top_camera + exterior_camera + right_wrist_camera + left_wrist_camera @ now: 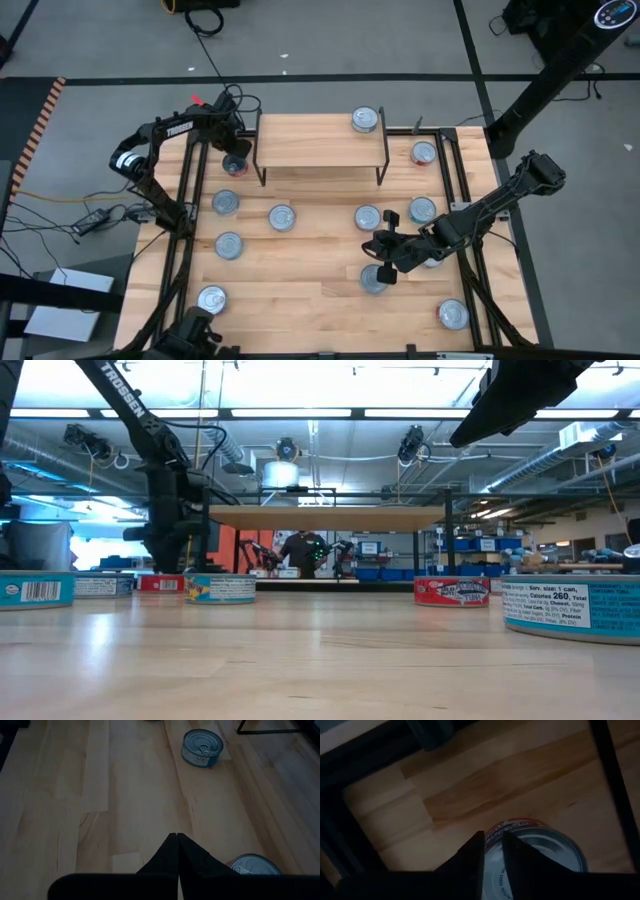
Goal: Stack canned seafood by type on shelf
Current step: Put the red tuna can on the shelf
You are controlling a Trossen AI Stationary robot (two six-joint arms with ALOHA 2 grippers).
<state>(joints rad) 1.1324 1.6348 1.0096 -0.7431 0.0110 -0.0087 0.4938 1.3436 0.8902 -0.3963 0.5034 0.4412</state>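
The shelf (320,148) stands at the table's far middle, with one tin (365,120) on its far right corner. A red-labelled can (235,165) rests on the table beside the shelf's left legs, also seen in the left wrist view (540,847). My left gripper (493,851) points down over that can's edge, its fingers a narrow gap apart. My right gripper (385,250) hangs shut above the table at the right middle, above a tin (373,278) and touching nothing. Several more tins lie scattered on the tabletop. My left gripper stands from above at the red can's rim (495,829), its two fingertips close together over the lid's edge. Whether they touch the can I cannot tell. The can sits flat on the table.
Tins lie at the left (226,202), centre (282,217), right (422,210) and near edge (452,315). A red tin (423,152) sits right of the shelf. The shelf's thin black legs (262,178) stand close to my left gripper. Black rails frame the table's sides.
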